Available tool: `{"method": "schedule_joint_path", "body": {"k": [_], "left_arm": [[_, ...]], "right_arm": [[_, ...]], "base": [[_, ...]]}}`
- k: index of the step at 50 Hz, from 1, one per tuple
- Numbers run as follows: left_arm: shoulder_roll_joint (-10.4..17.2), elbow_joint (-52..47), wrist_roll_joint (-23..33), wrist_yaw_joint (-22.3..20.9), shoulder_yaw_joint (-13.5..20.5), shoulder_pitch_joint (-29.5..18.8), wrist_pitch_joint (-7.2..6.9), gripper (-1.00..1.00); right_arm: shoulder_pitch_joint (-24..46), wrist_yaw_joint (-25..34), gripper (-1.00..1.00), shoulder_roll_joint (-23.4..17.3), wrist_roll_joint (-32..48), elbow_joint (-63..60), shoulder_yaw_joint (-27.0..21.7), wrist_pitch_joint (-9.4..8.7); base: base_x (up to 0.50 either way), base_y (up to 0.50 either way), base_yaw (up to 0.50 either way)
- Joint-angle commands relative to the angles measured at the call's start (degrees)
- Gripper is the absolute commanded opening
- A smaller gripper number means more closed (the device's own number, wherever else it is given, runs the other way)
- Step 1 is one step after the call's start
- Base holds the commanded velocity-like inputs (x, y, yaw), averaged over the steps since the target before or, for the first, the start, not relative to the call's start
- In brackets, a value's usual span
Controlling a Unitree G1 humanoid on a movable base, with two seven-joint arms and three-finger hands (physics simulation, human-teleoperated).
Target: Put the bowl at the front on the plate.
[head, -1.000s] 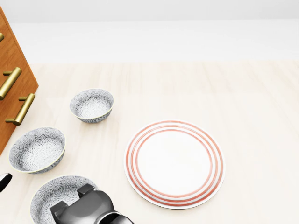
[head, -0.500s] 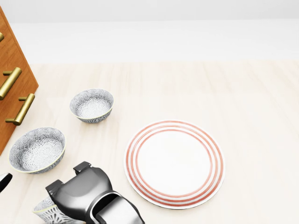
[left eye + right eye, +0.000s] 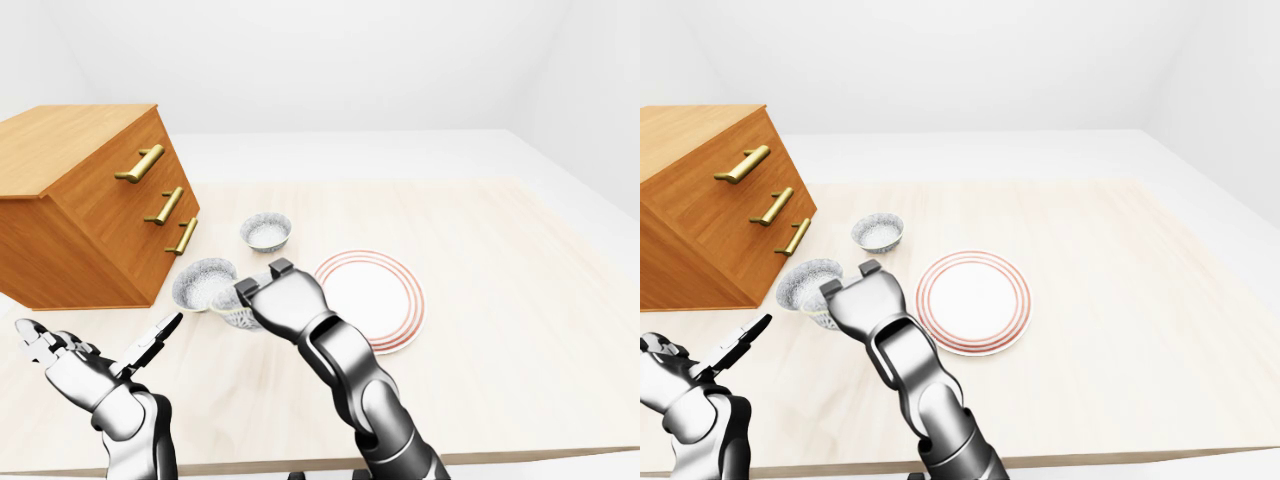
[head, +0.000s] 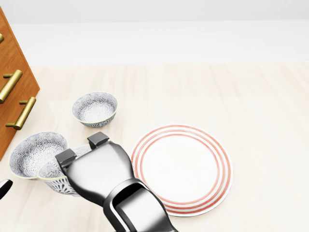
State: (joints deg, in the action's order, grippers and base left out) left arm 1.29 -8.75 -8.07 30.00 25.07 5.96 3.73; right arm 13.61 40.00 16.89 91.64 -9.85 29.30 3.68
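Item: left hand [image 3: 90, 368], nearest, lay idle with fingers spread; right hand [image 4: 96, 169], fingers clamped on the front bowl [image 4: 54, 181], held it just left of the empty plate [image 4: 181, 169], beside a second bowl [image 4: 31, 154]; grasp judged done, carry-over and set-down remained.

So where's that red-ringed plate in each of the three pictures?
Left-eye view: the plate lies just right of centre, a little low.
Head view: the plate fills the lower middle.
Right-eye view: the plate lies at centre, a little low.
Shared landmark: the wooden drawer chest at the left edge of every view.
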Motion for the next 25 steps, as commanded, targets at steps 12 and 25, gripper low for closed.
{"method": "schedule_joint_path", "body": {"k": [12,25], "left_arm": [[-0.1,0.1,0.2,0.0,0.1,0.1,0.32,1.00],[-0.1,0.1,0.5,0.0,-0.1,0.1,0.26,1.00]], "right_arm": [[-7.3,-12.6,-1.00,-5.8,-0.5,-13.7,-1.3,-5.59],[-12.9,-21.8,-1.00,-10.9,9.0,-19.6,-2.2,-8.10]], "base": [[0.00,0.00,0.00],[0.00,0.00,0.00]]}}
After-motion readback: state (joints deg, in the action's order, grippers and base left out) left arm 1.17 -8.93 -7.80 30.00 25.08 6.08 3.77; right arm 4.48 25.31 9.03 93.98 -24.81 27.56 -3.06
